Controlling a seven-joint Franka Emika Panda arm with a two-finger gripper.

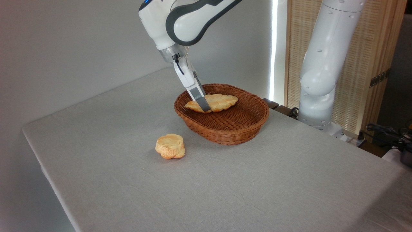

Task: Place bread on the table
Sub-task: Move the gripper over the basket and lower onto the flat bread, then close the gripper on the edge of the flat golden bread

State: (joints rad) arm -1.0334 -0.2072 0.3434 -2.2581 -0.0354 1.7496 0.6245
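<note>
The bread, a long flat braided golden loaf, lies in the brown wicker basket, on the basket's floor. My gripper reaches down from the upper left and is open around the loaf's left part; one grey finger crosses in front of it and the other is hidden behind. The light grey table spreads under the basket.
A small round orange-gold bun lies on the cloth left of and in front of the basket. The robot's white base column stands at the table's far right edge. Cables and a wooden slatted screen are behind it.
</note>
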